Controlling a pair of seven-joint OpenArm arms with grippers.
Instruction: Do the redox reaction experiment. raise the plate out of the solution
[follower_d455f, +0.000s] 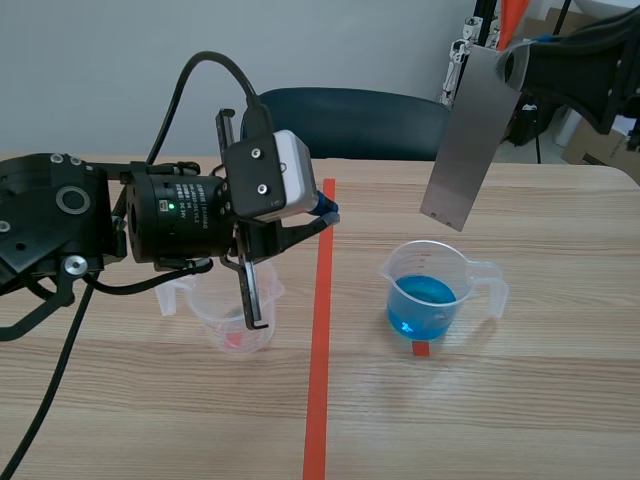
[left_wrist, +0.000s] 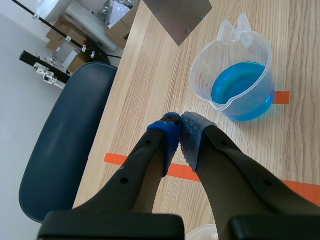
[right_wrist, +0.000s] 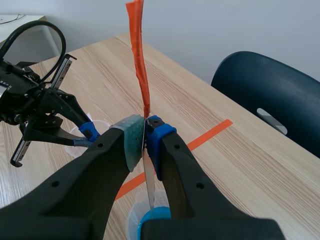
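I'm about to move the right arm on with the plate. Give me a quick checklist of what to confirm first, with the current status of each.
1. Plate out of the solution: ok. The metal plate hangs with its lower edge above the rim of the measuring cup.
2. Grip: ok. The right gripper is shut on the plate's upper end.
3. Cup: ok. It stands upright with the blue solution inside.
4. Other arm: ok. The left gripper is shut on nothing, beside the second clear cup and apart from the plate.
5. Drips on the plate: cannot tell.
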